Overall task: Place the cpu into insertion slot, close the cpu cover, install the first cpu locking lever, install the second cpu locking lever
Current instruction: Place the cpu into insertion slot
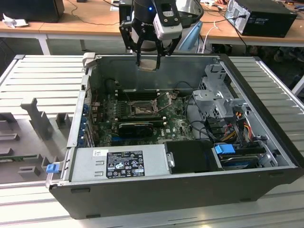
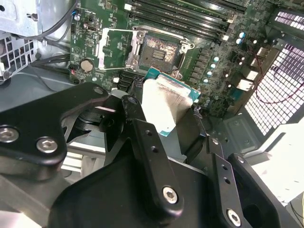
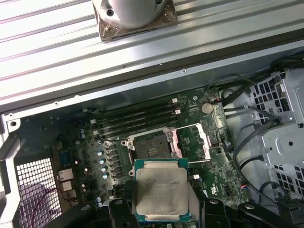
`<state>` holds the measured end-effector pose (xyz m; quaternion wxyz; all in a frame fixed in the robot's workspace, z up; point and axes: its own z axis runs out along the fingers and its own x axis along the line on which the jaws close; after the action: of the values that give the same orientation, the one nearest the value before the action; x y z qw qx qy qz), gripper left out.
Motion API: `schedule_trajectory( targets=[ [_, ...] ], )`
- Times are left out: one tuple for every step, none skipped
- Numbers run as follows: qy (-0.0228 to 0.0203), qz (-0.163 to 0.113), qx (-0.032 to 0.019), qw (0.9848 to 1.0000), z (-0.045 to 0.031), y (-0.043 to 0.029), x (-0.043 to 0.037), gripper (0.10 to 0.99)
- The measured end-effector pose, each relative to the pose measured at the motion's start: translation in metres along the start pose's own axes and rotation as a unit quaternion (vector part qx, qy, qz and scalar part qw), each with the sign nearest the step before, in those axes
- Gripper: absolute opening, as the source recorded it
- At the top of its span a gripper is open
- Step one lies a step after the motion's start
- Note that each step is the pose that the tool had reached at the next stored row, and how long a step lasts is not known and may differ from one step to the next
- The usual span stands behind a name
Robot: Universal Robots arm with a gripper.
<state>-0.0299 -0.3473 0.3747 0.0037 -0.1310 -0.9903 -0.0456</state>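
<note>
My gripper (image 1: 148, 61) hangs above the open computer case, shut on the cpu (image 1: 148, 65), a small square chip with a silvery top. Both wrist views show the cpu (image 3: 160, 190) (image 2: 167, 100) pinched by its edges between the black fingers (image 2: 130, 111). It is held clear of the board. Below it on the green board lies the insertion slot (image 3: 151, 145) (image 2: 159, 46) (image 1: 141, 110), uncovered, with its brownish contact field showing. The cpu cover (image 3: 192, 140) (image 2: 116, 47), a silver frame with a square window, is swung open beside the slot.
Long black memory slots (image 3: 137, 119) run beside the socket. A black ridged card (image 1: 135, 127) sits in front of it. The grey power supply (image 1: 121, 164), a drive cage (image 1: 218, 95) with cables and the case walls (image 1: 152, 190) hem in the board.
</note>
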Motion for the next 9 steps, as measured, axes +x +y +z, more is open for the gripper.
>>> schedule_trajectory(
  targets=[
    [-0.0002,0.002,0.0,1.0,0.0,0.0,0.0,0.529],
    [-0.0004,0.004,0.0,1.0,0.0,0.0,0.0,0.529],
    [-0.0006,0.006,0.0001,1.0,0.0,0.0,0.0,0.529],
    [-0.001,0.01,0.0001,0.9999,0.0,-0.0001,0.0,0.529],
    [-0.0012,0.013,0.0001,0.9999,0.0001,0.0,0.0,0.529],
    [-0.0016,0.017,-0.0001,0.9998,0.0002,0.0,0.0,0.529],
    [-0.002,0.021,-0.0001,0.9998,0.0002,0.0,0.0,0.529],
    [-0.0022,0.024,-0.0002,0.9997,0.0002,0.0,0.0,0.529],
    [-0.0026,0.028,-0.0003,0.9996,0.0003,0.0,0.0,0.529]
  ],
)
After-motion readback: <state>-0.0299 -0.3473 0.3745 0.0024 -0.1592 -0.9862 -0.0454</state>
